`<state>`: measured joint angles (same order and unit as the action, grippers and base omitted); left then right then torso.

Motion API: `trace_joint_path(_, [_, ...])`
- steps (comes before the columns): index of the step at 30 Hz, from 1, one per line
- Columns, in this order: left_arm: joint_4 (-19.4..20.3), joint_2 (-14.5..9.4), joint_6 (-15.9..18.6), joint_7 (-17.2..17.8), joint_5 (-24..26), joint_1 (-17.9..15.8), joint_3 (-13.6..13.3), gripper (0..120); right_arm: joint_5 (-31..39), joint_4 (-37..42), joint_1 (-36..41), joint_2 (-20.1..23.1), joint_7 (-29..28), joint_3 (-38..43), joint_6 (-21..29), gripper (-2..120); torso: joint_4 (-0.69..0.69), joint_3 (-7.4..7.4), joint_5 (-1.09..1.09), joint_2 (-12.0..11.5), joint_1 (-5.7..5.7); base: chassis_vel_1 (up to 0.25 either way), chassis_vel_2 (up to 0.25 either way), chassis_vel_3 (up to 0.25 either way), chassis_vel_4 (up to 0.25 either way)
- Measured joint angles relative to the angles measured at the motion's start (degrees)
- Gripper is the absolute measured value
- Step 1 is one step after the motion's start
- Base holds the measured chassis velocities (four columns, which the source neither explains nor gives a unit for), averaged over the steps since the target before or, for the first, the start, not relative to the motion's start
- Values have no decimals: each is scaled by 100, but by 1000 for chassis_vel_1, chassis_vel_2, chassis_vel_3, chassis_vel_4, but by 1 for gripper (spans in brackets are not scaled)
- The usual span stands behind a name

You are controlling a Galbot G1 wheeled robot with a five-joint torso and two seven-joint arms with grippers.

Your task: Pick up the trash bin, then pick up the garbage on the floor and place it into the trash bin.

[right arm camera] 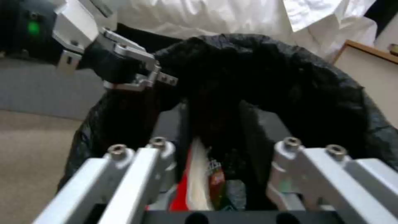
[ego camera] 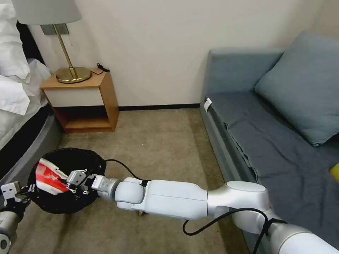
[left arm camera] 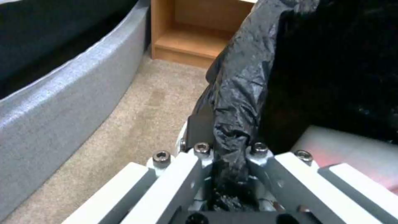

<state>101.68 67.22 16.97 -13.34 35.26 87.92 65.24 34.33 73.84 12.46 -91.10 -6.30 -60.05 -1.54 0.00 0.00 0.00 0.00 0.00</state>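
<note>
The trash bin [ego camera: 83,159], lined with a crinkled black bag, hangs low at my left, off the carpet. My left gripper [ego camera: 16,194] is shut on the bin's bagged rim [left arm camera: 238,93], the black plastic pinched between its fingers [left arm camera: 230,151]. From the other side, my right gripper [ego camera: 73,180] reaches over the bin's opening [right arm camera: 290,74]. It is open, and a red-and-white packet of garbage [ego camera: 49,177] lies inside the bin between its spread fingers [right arm camera: 195,183]. The left gripper [right arm camera: 136,73] also appears across the rim.
A wooden bedside table [ego camera: 84,102] with a brass lamp [ego camera: 72,72] stands against the wall. A bed [ego camera: 14,91] is at the left, and its grey base [left arm camera: 62,102] runs close beside the bin. A grey sofa [ego camera: 268,141] fills the right. Carpet lies between, with a brown piece of garbage on it mostly hidden under my right arm.
</note>
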Motion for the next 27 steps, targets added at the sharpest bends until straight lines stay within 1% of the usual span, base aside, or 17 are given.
trace_joint_path(2, [-42, -35, 5, 19, 31, -29, -31, 1, -32, -30, 2, 16, -35, 15, 33, 47, 0, 0, 0, 0, 0, 0, 0, 0, 0])
trace_joint_path(3, [-42, -35, 5, 19, 31, -29, -31, 1, -32, -30, 2, 16, -35, 15, 33, 47, 0, 0, 0, 0, 0, 0, 0, 0, 0])
trace_joint_path(6, [-155, -82, 6, 48, 63, -73, -28, 1, -119, -107, 21, 87, -162, 218, 34, 61, 0, 0, 0, 0, 0, 0, 0, 0, 0])
trace_joint_path(7, [-155, -82, 6, 48, 63, -73, -28, 1, -119, -107, 21, 87, -162, 218, 34, 61, 0, 0, 0, 0, 0, 0, 0, 0, 0])
trace_joint_path(8, [-178, -89, 7, 51, 63, -80, -18, 1, -152, -139, 48, 109, -209, 320, 23, 65, 0, 0, 0, 0, 0, 0, 0, 0, 0])
trace_joint_path(11, [-236, -111, 7, 59, 41, -89, 78, 1, -294, -258, 138, 206, -266, 681, 29, 79, 0, 0, 0, 0, 0, 0, 0, 0, 0])
trace_joint_path(12, [-236, -111, 7, 59, 41, -89, 78, 1, -294, -258, 138, 206, -266, 681, 29, 79, 0, 0, 0, 0, 0, 0, 0, 0, 0])
trace_joint_path(15, [-350, -164, 5, 61, -11, -93, 207, 1, -427, -312, 209, 373, -371, 1022, 159, 93, 0, 0, 0, 0, 0, 0, 0, 0, 0])
trace_joint_path(16, [-350, -164, 5, 61, -11, -93, 207, 1, -427, -312, 209, 373, -371, 1022, 159, 93, 0, 0, 0, 0, 0, 0, 0, 0, 0])
trace_joint_path(17, [-378, -180, 3, 71, -15, -93, 239, 1, -437, -286, 221, 448, -395, 1102, 213, 96, 0, 0, 0, 0, 0, 0, 0, 0, 0])
trace_joint_path(19, [-411, -201, 2, 103, -8, -93, 318, 1, -428, -124, 228, 636, -401, 1225, 405, 99, 0, 1, 0, 0, 0, 0, 0, 0, 0])
trace_joint_path(21, [-436, -224, -11, 123, -7, -97, 409, 1, -273, 156, 226, 858, -418, 1283, 721, 100, 0, 0, 1, 0, 0, 0, 0, 0, 0])
trace_joint_path(22, [-436, -224, -11, 123, -7, -97, 409, 1, -273, 156, 226, 858, -418, 1283, 721, 100, 0, 0, 1, 0, 0, 0, 0, 0, 0])
trace_joint_path(24, [-467, -251, -16, 129, 4, -98, 479, 1, -2, 395, 222, 1089, -460, 1257, 1212, 100, 0, 0, 1, 0, 0, 0, 0, 0, 0])
trace_joint_path(26, [-480, -255, -24, 131, 10, -96, 514, 1, 430, 582, 259, 1281, -547, 1177, 1944, 100, 0, 0, 1, 0, 0, 0, 0, 0, 0])
trace_joint_path(27, [-480, -255, -24, 131, 10, -96, 514, 1, 430, 582, 259, 1281, -547, 1177, 1944, 100, 0, 0, 1, 0, 0, 0, 0, 0, 0])
